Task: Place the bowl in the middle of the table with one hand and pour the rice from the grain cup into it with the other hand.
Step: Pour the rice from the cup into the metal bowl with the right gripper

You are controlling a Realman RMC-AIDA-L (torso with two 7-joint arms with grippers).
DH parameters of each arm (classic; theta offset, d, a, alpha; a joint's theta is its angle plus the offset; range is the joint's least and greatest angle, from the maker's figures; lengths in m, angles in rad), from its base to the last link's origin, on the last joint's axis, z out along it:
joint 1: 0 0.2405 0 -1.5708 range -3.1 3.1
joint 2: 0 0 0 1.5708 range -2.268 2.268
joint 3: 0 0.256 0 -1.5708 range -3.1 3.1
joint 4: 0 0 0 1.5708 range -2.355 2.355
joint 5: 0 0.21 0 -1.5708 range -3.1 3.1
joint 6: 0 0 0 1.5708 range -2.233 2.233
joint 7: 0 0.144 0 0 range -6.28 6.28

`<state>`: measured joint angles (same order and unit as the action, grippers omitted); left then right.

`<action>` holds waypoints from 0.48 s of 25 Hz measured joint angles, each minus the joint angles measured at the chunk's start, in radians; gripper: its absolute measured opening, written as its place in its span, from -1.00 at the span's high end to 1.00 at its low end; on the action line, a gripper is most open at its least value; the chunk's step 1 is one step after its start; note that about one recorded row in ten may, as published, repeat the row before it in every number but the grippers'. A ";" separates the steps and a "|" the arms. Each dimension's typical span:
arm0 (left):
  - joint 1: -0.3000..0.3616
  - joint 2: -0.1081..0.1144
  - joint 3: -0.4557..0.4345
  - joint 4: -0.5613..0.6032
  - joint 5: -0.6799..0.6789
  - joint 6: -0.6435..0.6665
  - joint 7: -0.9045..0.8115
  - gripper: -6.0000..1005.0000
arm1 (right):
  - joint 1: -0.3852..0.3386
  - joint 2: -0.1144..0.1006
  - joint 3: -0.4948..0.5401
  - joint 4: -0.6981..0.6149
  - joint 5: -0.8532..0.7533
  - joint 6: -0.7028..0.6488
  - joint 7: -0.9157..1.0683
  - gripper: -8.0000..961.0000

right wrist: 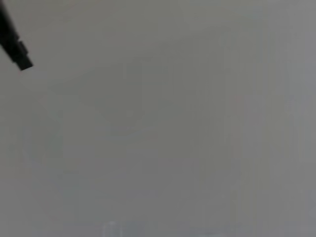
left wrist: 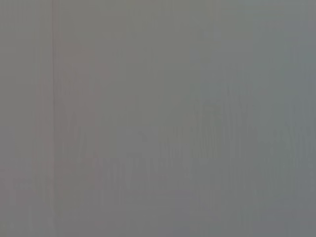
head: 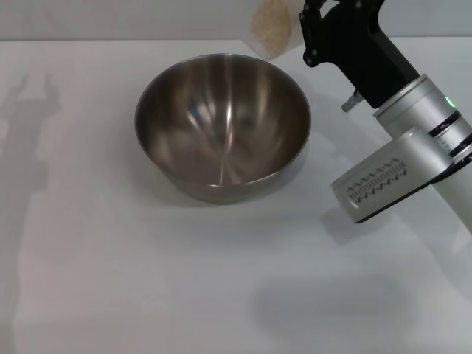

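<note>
The steel bowl [head: 221, 125] stands upright on the white table [head: 147, 280], near its middle, and I see no rice inside it. My right gripper [head: 304, 29] reaches in from the right at the far side and is shut on the clear grain cup [head: 271, 28]. The cup is beyond the bowl's far right rim, cut off by the top of the head view. Pale rice [head: 268, 22] shows heaped inside the cup. My left gripper is out of view; only a faint shadow [head: 29, 125] falls on the table's left. The left wrist view shows only plain grey surface.
The right arm's silver-grey forearm [head: 413, 147] with a green light crosses the right side above the table. A black fingertip [right wrist: 15, 49] shows in a corner of the right wrist view. The table's far edge runs just behind the bowl.
</note>
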<state>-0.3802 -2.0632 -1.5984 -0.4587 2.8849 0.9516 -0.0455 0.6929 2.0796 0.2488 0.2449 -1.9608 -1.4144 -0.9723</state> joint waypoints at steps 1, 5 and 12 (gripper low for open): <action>0.000 0.000 0.000 0.000 0.000 0.001 0.000 0.24 | 0.000 0.000 0.000 0.000 0.000 0.000 0.000 0.89; -0.003 -0.001 0.000 0.002 -0.002 0.016 0.003 0.24 | 0.004 0.000 0.004 0.001 -0.023 -0.001 -0.123 0.89; -0.001 -0.002 -0.003 0.001 -0.004 0.023 -0.001 0.24 | 0.003 0.001 0.004 0.010 -0.041 -0.002 -0.267 0.88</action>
<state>-0.3813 -2.0651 -1.6013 -0.4576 2.8808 0.9742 -0.0463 0.6961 2.0808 0.2525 0.2547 -2.0019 -1.4159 -1.2395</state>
